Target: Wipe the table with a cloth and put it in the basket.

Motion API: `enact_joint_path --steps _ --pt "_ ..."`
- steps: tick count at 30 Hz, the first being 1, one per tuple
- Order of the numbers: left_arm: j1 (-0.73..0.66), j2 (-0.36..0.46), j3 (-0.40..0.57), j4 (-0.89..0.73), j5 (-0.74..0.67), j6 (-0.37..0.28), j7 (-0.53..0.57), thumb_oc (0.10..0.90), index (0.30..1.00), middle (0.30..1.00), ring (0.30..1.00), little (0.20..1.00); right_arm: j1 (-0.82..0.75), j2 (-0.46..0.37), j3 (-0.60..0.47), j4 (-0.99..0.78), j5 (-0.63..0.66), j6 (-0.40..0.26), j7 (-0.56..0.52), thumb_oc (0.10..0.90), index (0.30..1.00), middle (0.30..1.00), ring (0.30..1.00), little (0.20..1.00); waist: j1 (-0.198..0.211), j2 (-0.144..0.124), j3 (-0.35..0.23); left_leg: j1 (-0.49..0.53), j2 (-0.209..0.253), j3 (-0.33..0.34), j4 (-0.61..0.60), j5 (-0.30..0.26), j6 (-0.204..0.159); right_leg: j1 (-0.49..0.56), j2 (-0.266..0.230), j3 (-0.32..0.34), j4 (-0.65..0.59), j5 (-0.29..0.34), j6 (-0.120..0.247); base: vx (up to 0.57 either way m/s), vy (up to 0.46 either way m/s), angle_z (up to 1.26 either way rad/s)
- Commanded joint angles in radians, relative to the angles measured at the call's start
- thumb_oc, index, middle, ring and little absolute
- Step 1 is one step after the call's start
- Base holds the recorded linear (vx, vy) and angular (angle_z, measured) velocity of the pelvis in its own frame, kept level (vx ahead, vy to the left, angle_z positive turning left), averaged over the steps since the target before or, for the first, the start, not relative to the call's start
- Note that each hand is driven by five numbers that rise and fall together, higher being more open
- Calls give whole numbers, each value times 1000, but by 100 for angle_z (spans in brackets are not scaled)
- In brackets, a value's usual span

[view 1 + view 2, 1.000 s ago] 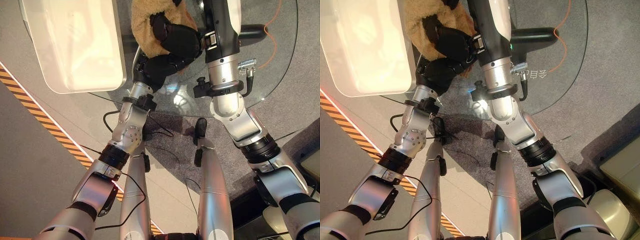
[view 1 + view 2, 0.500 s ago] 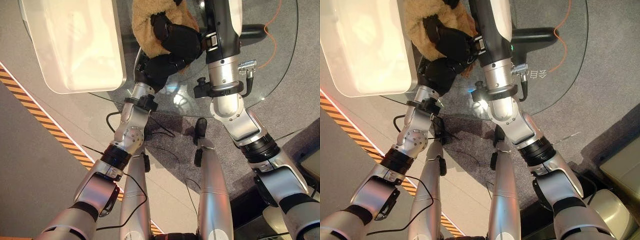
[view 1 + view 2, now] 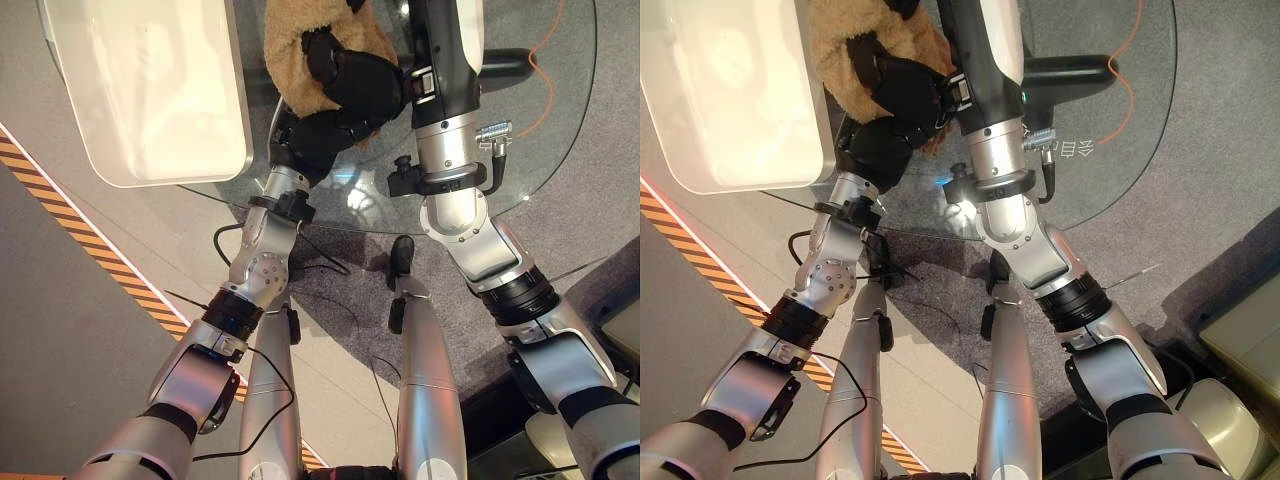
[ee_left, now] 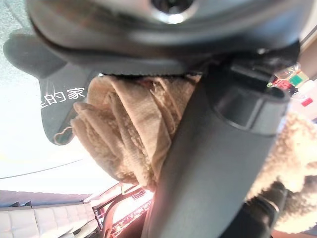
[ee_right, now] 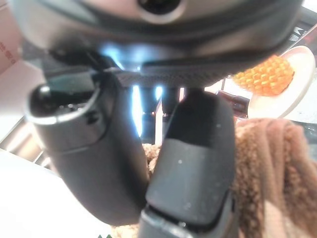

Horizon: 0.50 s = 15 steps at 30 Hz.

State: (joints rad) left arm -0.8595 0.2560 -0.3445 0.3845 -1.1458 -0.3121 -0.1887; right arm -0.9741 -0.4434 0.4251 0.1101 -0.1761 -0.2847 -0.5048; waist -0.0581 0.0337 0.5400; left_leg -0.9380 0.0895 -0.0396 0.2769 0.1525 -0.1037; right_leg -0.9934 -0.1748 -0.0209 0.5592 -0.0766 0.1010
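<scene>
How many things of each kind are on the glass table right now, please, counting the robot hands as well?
Cloth: 1, tan and fluffy
Basket: 1, white
Robot hands: 2, left robot hand and right robot hand, both on the cloth
Glass table: 1
Total: 5

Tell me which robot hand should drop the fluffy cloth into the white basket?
Probably the left robot hand. It touches the tan cloth on the side nearer the white basket. The right robot hand also grips the cloth, but sits farther from the basket.
</scene>
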Motion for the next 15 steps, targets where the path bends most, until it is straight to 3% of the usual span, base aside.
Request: enact_joint_path --steps 1,15 --pt "-113 -14 24 -70 -26 -130 -119 100 300 300 300 200 -128 16 -48 -59 -18 -114 -66 800 900 900 900 900 11 -17 -20 62 -114 50 31 -121 91 90 129 -38 -180 73 -41 0 0 0" --pt "-118 -12 32 -61 -29 -133 -128 100 300 300 300 200 -138 2 -44 -33 -55 -87 -77 800 900 900 900 900 13 -17 -20 60 -114 49 30 -122 90 88 129 -41 -181 73 -40 0 0 0"
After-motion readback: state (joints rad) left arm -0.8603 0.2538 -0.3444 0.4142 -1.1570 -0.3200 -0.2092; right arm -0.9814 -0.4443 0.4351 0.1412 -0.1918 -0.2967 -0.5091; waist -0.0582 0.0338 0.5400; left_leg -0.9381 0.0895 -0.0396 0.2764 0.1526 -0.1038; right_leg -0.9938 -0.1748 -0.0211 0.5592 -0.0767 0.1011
